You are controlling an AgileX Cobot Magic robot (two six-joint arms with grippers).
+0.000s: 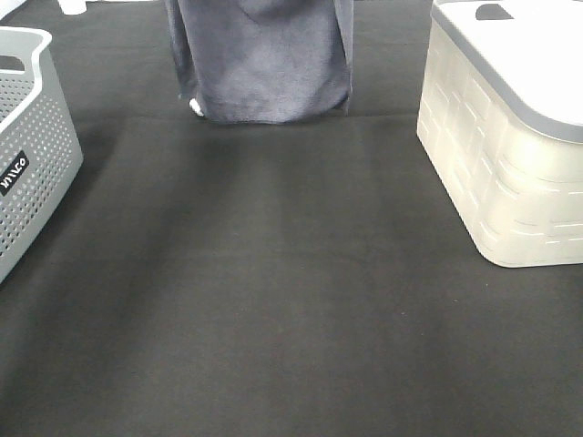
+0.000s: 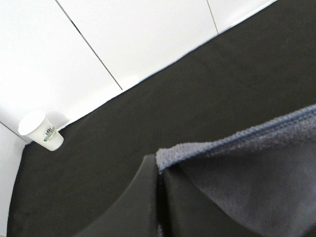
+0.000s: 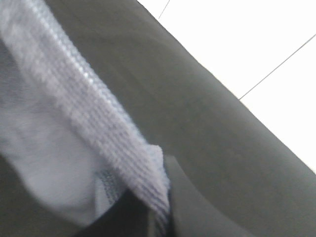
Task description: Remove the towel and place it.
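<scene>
Black mat [image 1: 291,319] covered the table, and the near and middle ground lay bare from side to side. At mid-depth a grey perforated basket [image 1: 36,155] stood at the left edge, partly out of frame. A cream bin [image 1: 510,164] with a grey lid stood at the right. The broad lane of mat between them ran unobstructed to the far side.

At the far centre the towel [image 1: 264,64] hung as a vertical sheet, long axis up and down, its top cut off by the frame. Its lower hem ran roughly level, side to side, low over the mat. Contact with the mat could not be confirmed. A small white tag [image 1: 196,107] showed at the lower left corner. The towel was well apart from both basket and bin.

Left gripper [image 2: 159,173] was closed on a stitched corner of the towel. Right gripper [image 3: 160,207] was likewise clamped on the seam, with the cloth wedged between its dark fingers. Beyond, a paper cup [image 2: 42,131] stood at the mat's far edge against the white wall.
</scene>
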